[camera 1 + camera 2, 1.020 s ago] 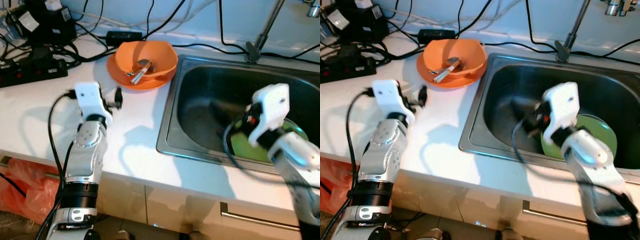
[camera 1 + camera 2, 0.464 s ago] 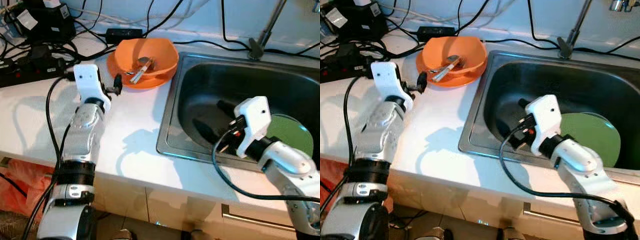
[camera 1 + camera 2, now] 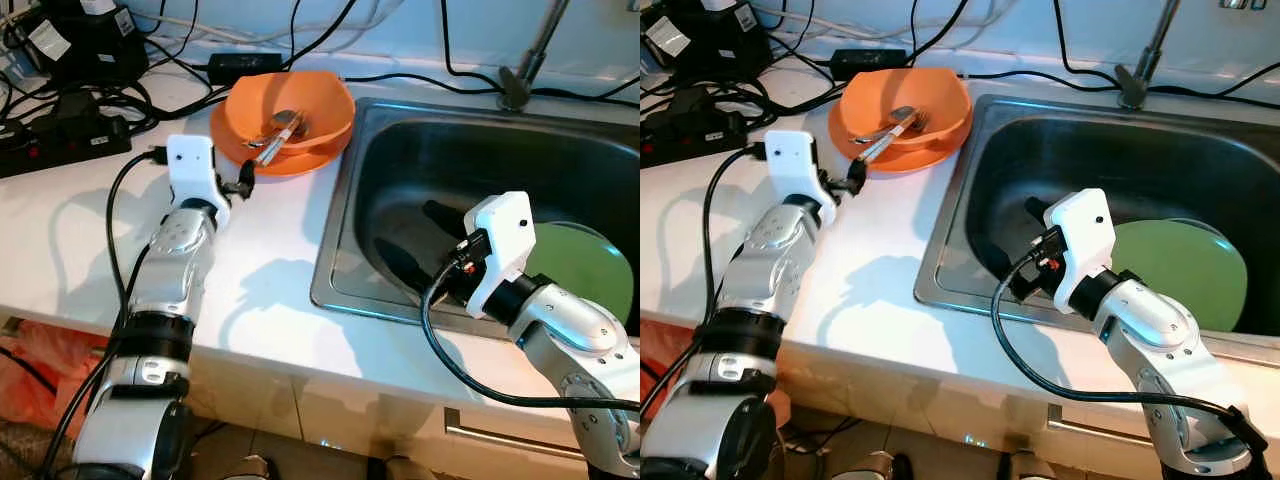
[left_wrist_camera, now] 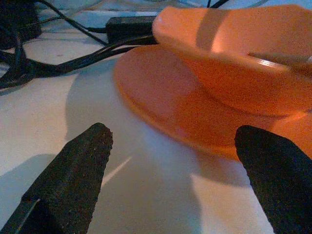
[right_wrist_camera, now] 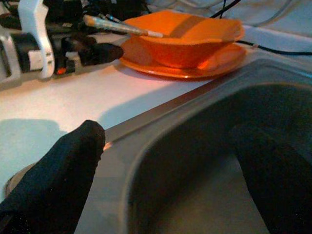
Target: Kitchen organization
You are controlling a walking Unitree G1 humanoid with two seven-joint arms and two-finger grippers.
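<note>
Left wrist view: left gripper [image 4: 170,161] gapes empty just short of the orange plate [image 4: 161,97] — right gripper [image 3: 1035,272], open too, sits farther off at the sink [image 3: 970,180] edge.

Lighting and picture quality, head and wrist views.
Head views are bright and sharp; the white countertop [image 3: 270,250] carries soft grey shadows of the left arm [image 3: 170,290], cast toward the counter's front and left. The sink basin [image 3: 400,200] is dark, with a thin glint along its steel rim [image 3: 345,305]. Wrist views are dimmer, with a bluish cast: near fingers [image 4: 68,180] are blurred black masses, and the orange bowl [image 4: 234,63] shows a bright patch on its inner wall.
</note>
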